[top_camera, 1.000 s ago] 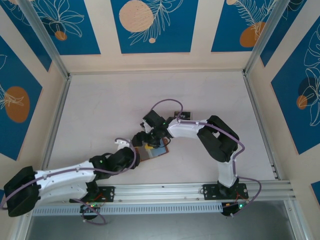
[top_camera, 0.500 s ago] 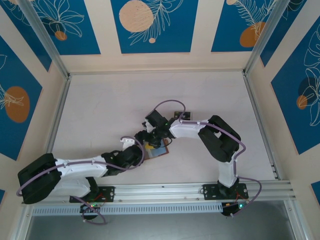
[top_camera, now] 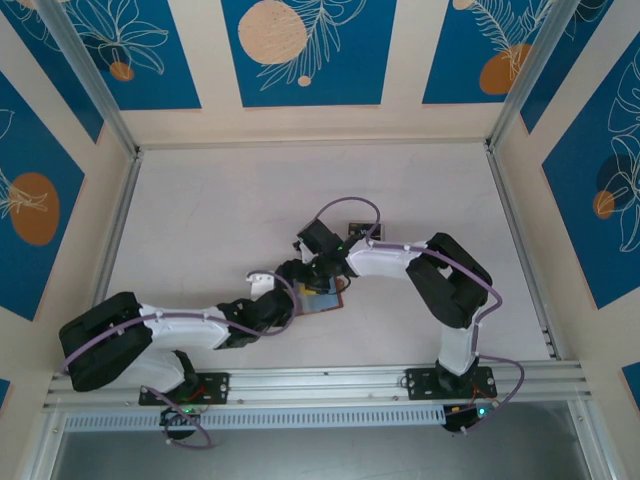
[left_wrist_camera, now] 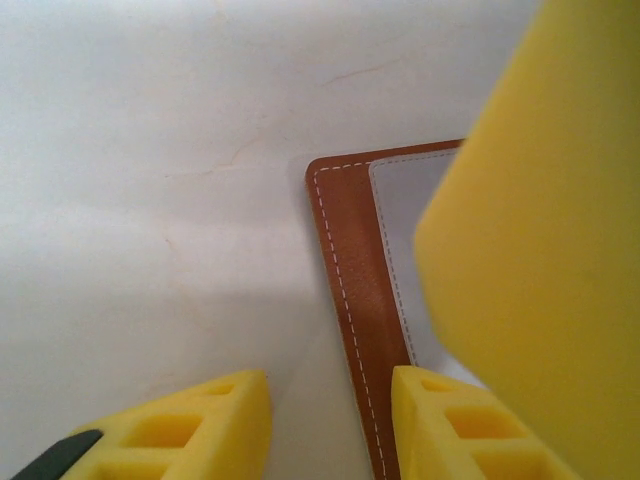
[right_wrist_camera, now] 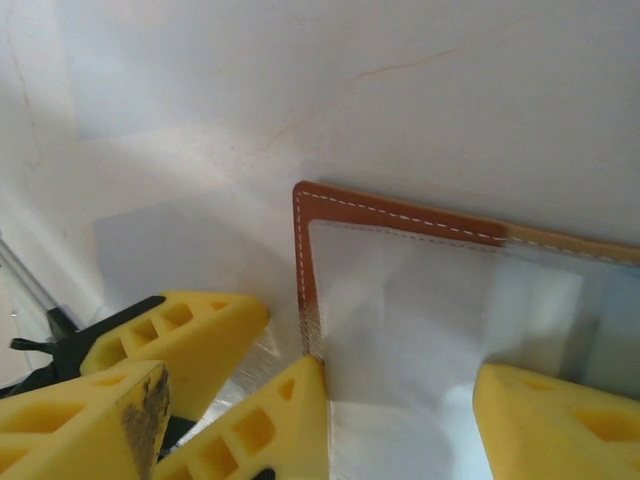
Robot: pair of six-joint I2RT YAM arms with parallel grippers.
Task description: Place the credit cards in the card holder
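Left fingers (left_wrist_camera: 190, 430) astride brown, white-stitched card holder (left_wrist_camera: 352, 270)

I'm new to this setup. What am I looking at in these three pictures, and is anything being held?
Two robot arms are bolted to a table, each ending in two yellow foam fingers. The wide picture looks down from above: the left arm and right arm meet over a brown wallet lying open and flat. The other two pictures come from cameras on the wrists. In the left one, the left fingers stand apart astride the wallet's stitched edge. In the right one, the right fingers are spread wide over its pale inside. Neither pair seems to hold anything. A small dark thing lies beyond the wallet; it is too small to identify.
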